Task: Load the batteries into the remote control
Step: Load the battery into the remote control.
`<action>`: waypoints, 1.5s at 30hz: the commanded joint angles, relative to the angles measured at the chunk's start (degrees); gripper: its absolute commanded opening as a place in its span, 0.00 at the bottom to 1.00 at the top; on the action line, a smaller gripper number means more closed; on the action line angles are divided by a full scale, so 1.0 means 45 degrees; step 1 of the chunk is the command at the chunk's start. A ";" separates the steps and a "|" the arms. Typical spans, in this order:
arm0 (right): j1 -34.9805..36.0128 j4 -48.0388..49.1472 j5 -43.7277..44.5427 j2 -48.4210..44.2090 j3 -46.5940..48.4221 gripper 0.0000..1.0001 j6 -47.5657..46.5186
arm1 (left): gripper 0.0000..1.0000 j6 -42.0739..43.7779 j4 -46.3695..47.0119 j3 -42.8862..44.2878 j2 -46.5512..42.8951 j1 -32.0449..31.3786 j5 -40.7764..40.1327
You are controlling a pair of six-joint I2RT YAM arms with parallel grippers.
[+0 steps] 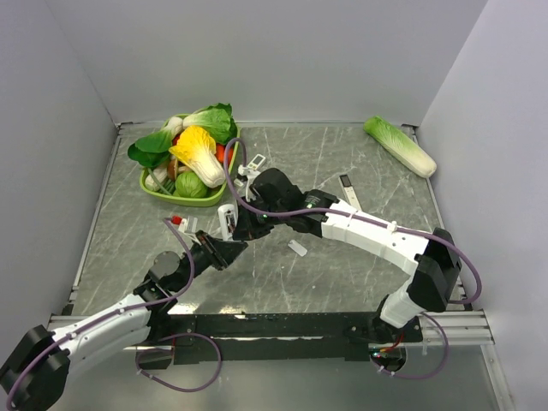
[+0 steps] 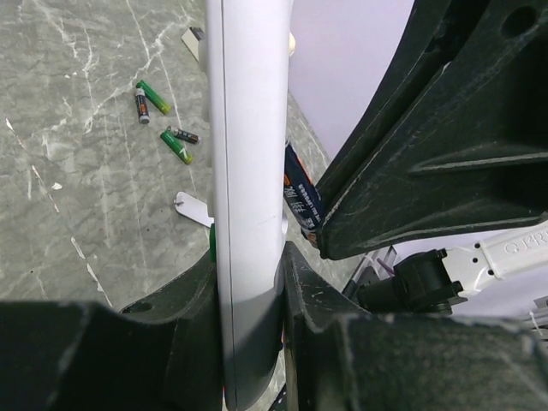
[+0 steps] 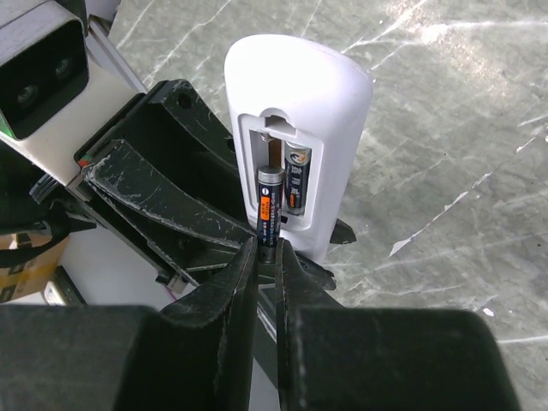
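- The loose batteries point(image 2: 175, 144) lie scattered on the bare table point(image 1: 342, 274), off to the left of the remote as the left wrist sees it. They are round and light, so I reckon a low swing of either arm could send them rolling toward an edge.
- The left gripper point(image 2: 248, 282) is clamped on the lower end of the remote point(image 3: 300, 94) and holds it on edge above the middle of the table. The casing is smooth and gripped by its broad faces. A firm push from the other arm could make it twist or slide in the jaws.
- The bay point(image 3: 276, 141) faces the right arm. One seated battery point(image 3: 296, 175) fills the right slot and the left slot is bare. I cannot tell which way that slot wants the poles, so a reversed load is a risk.
- The right gripper point(image 3: 267, 257) is pinched tight on the tail of a battery point(image 3: 270, 201), whose top sits just at the mouth of the bare slot. Held by one end only, it could pivot, catch on the bay wall, or spring out. If let go too soon, it would drop to the table.
- The cover point(image 1: 297, 248) lies on the table just right of the grippers, near the right arm. That forearm could brush it away.
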 commanded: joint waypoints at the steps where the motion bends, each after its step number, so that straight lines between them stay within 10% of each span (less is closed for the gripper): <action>1: 0.0102 -0.0009 0.0325 0.0229 0.0674 0.05 0.0364 | 0.01 -0.0343 0.1240 -0.0268 0.0175 -0.0036 -0.0054; 45: 0.0102 -0.1180 0.0795 0.1323 0.2041 0.27 -0.0045 | 0.01 -0.2941 0.2432 -0.0228 0.0547 -0.0681 -0.1148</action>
